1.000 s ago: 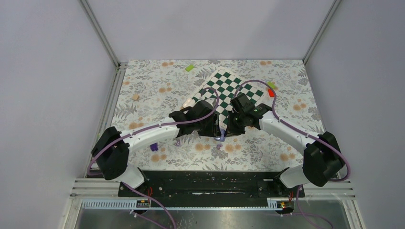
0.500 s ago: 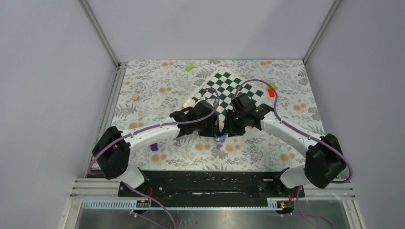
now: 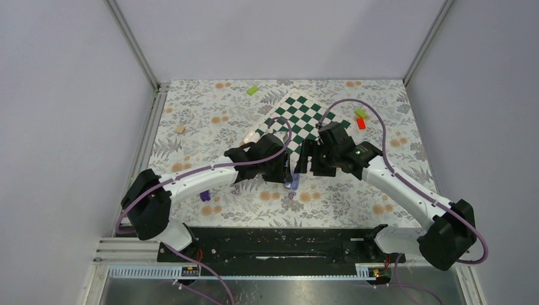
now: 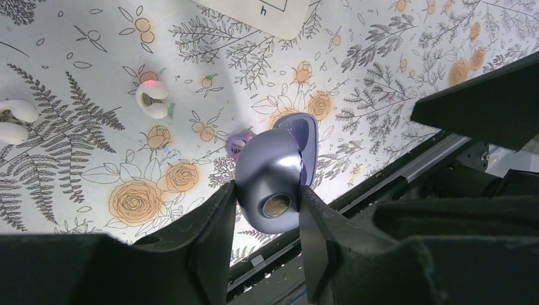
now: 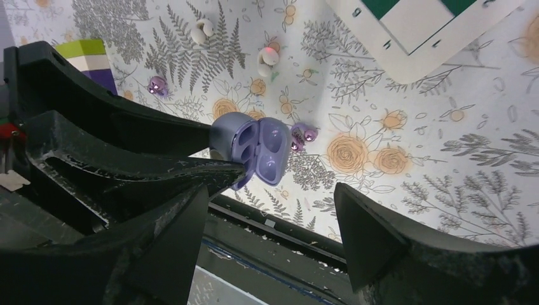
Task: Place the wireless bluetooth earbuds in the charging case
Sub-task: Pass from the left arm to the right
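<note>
Charging case [image 4: 273, 175]: lavender, lid flipped open, squeezed in the left gripper [image 4: 266, 198], hanging over the floral mat [image 4: 394, 57] near the middle of the near edge. Right gripper [image 5: 272, 190] just beside, jaws spread wide. Two purple earbuds [image 5: 309, 133] on the mat, one seemingly almost under the case. White clip buds [image 5: 270, 56] farther in.

Bright, even light, faint soft shadows; wrist views show wide-angle distortion.

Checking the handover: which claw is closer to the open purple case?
Left. The left claw is clamped on the purple case; the right claw hangs open beside it, not gripping it.
</note>
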You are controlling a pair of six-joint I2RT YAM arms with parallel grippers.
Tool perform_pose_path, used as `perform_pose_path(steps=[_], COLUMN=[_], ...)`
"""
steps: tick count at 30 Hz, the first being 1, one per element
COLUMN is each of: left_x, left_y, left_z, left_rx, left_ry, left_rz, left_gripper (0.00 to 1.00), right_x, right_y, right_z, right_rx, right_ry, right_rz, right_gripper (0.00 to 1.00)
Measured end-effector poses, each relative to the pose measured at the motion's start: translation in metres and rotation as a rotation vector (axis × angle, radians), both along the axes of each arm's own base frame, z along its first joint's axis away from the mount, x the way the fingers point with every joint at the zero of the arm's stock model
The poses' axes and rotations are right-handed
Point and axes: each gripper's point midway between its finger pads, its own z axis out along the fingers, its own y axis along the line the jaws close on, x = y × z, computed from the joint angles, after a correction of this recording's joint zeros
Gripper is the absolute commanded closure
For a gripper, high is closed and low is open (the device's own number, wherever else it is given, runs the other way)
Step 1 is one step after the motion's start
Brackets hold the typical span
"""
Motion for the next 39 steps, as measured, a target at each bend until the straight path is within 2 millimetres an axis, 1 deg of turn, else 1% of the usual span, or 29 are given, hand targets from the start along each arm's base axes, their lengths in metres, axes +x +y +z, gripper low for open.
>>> perform_pose_path(steps=[4,7,10,12,14,16,20,22,26,29,33,39], left_x=[0.001,0.002,0.004,0.005,0.005,0.003,-0.006,-0.009,-0.013,-0.014,-0.012,-0.009], left_y=[0.003,0.005,0.006,0.005,0.004,0.003,-0.002,-0.005,-0.007,-0.008,-0.006,0.0], left_z=[0.009,0.021,0.038,0.05,0.068,0.087,0.114,0.121,0.126,0.128,0.133,0.14], left_rx=[-0.014,-0.05,-0.12,-0.176,-0.243,-0.306,-0.379,-0.4,-0.425,-0.434,-0.448,-0.475], left_ry=[-0.019,-0.026,-0.014,-0.008,-0.017,-0.039,-0.074,-0.077,-0.07,-0.069,-0.069,-0.064], left_rz=[-0.014,-0.03,-0.055,-0.072,-0.094,-0.125,-0.19,-0.211,-0.241,-0.25,-0.253,-0.268], left_gripper=[0.69,0.69,0.7,0.7,0.7,0.7,0.7,0.7,0.7,0.7,0.7,0.7], right_x=[0.006,0.019,0.021,0.016,0.013,0.011,0.004,0.001,-0.002,-0.006,-0.011,-0.01], right_y=[-0.011,-0.027,-0.039,-0.037,-0.029,-0.019,-0.001,0.005,0.011,0.013,0.011,0.008], right_z=[0.018,0.036,0.042,0.045,0.049,0.057,0.077,0.088,0.106,0.115,0.12,0.117], right_rx=[0.037,0.145,0.229,0.268,0.317,0.393,0.548,0.603,0.668,0.697,0.718,0.726], right_ry=[-0.055,-0.122,-0.16,-0.162,-0.168,-0.187,-0.237,-0.261,-0.304,-0.33,-0.358,-0.353], right_rz=[-0.008,-0.057,-0.085,-0.064,-0.029,0.013,0.096,0.135,0.189,0.215,0.23,0.218], right_gripper=[0.2,0.22,0.23,0.25,0.25,0.24,0.22,0.21,0.19,0.14,0.1,0.09])
